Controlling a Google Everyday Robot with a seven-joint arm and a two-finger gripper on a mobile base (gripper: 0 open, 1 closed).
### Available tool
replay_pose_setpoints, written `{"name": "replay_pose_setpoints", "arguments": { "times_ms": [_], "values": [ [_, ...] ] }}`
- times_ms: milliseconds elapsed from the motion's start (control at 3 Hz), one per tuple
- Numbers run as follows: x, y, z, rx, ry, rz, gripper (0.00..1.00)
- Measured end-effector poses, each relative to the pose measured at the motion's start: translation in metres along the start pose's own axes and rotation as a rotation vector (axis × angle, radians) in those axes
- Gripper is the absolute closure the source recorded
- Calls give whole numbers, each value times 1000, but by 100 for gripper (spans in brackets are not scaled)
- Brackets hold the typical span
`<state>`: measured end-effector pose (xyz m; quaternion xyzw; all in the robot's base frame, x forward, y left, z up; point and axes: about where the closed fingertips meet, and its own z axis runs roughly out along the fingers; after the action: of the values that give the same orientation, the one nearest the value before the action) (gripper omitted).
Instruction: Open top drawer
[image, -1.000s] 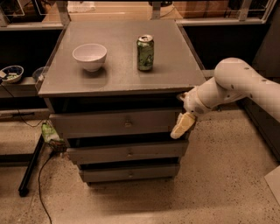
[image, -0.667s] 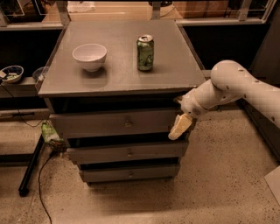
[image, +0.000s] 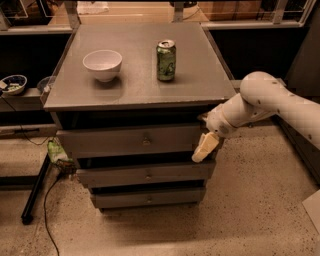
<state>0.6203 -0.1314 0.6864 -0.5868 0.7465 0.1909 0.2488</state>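
Observation:
The top drawer (image: 110, 142) is the widest grey front under the cabinet top, with a small round metal knob (image: 146, 140) at its centre. A dark gap shows above its front panel. My gripper (image: 204, 148) hangs cream-coloured at the drawer front's right end, well to the right of the knob, pointing down and left. The white arm (image: 270, 102) reaches in from the right. Two narrower grey drawers, the middle (image: 115, 176) and the bottom (image: 125, 199), sit below.
On the grey cabinet top (image: 135, 87) stand a white bowl (image: 102, 64) and a green can (image: 166, 60). A black stand leg (image: 35, 192) and a cable (image: 47, 215) lie on the floor at the left. A small bowl (image: 12, 84) sits on a left shelf.
My gripper has shifted slightly down and left along the right end of the top drawer front. The drawer front looks unmoved.

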Motion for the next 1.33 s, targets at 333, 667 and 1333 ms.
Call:
{"name": "replay_pose_setpoints", "arguments": {
  "times_ms": [333,667,1333],
  "values": [
    [10,19,-1,-47,-35,53,0],
    [8,19,-3,-47,-35,53,0],
    [8,40,-13,-140,-58,78,0]
  ]
}}
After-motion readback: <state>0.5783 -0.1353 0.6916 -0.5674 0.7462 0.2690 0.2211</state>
